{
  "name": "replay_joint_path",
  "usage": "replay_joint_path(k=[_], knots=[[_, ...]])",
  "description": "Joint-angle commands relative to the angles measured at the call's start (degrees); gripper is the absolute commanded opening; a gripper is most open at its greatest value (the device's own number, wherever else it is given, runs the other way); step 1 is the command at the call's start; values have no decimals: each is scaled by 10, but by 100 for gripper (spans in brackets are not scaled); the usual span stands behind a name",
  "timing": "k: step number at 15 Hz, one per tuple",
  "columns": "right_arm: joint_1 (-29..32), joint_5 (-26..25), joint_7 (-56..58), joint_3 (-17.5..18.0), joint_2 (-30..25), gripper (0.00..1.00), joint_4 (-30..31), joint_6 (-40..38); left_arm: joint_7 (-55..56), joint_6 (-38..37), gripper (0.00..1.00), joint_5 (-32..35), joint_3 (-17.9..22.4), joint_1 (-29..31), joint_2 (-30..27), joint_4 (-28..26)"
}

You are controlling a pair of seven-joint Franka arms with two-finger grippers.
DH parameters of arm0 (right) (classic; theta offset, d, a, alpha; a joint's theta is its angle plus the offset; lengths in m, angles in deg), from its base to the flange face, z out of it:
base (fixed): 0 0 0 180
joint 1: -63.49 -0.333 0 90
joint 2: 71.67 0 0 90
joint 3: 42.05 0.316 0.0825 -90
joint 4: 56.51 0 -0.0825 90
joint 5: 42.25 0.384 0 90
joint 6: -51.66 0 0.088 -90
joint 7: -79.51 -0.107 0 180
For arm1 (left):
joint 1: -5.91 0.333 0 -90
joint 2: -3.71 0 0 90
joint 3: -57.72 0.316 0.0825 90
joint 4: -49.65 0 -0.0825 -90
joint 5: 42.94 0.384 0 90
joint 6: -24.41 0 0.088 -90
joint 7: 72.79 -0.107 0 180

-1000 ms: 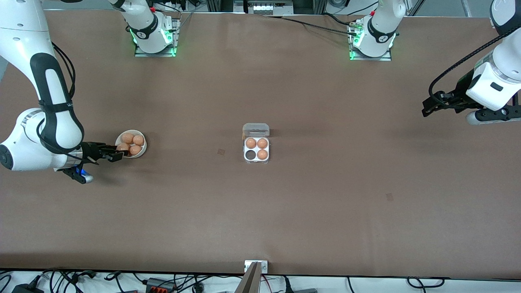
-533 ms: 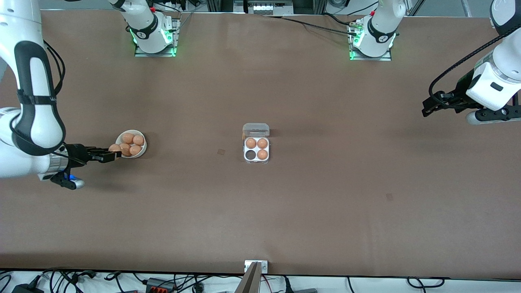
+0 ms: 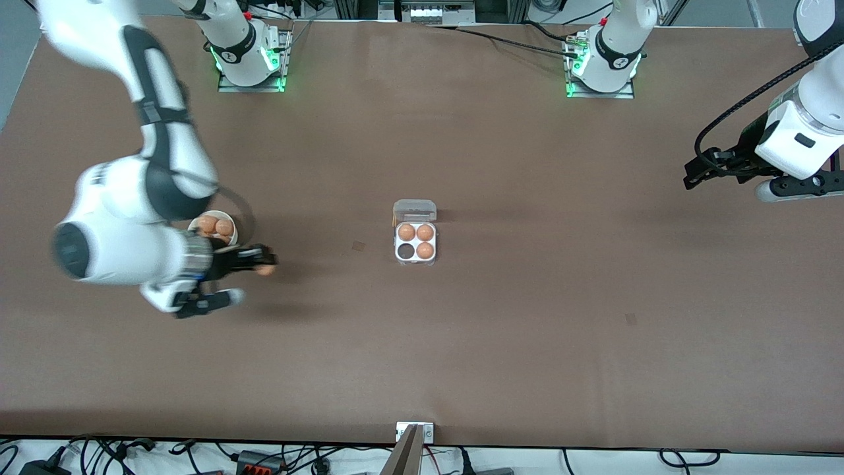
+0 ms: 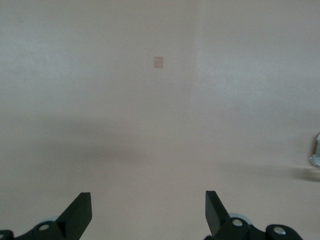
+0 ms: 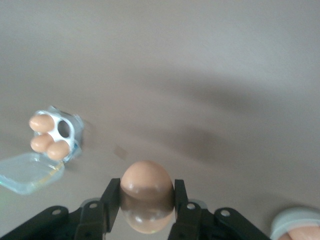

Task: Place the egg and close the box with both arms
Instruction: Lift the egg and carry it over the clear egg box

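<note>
My right gripper [image 3: 264,261] is up over bare table just beside the bowl [image 3: 232,232], on the box's side of it. Its fingers [image 5: 111,197] pinch the egg [image 5: 146,186] from both sides; in the right wrist view the egg sits upright between the pads, its top standing clear above them. In the front view the egg [image 3: 265,269] shows as a small orange spot at the fingertips.

The bowl is white and round and stands toward the right arm's end of the table. My right arm covers part of it; three eggs [image 3: 217,225] show inside, and I cannot tell if more lie under the arm.

The box [image 3: 416,243] stands at the middle of the table, well apart from the bowl. Its clear lid [image 3: 415,211] is open and lies on the side farther from the front camera. Three cells hold eggs. The fourth cell [image 3: 405,251], in the row nearer to the front camera and on the right arm's side, is dark and unfilled. The right wrist view shows the same box [image 5: 56,136], with three eggs and one vacant cell.

My left gripper [image 3: 700,171] waits over the left arm's end of the table, well apart from the box. Its fingers [image 4: 80,214] are spread wide with only bare table between them.
</note>
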Motion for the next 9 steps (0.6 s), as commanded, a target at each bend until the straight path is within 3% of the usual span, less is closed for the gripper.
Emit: replay_joint_path(k=[1, 9], knots=[[-47, -8, 0, -6, 9, 0, 6, 80, -7, 0, 100, 16, -2, 0, -4, 4], [-175, -10, -141, -10, 76, 0, 11, 223, -7, 0, 100, 16, -2, 0, -4, 4]])
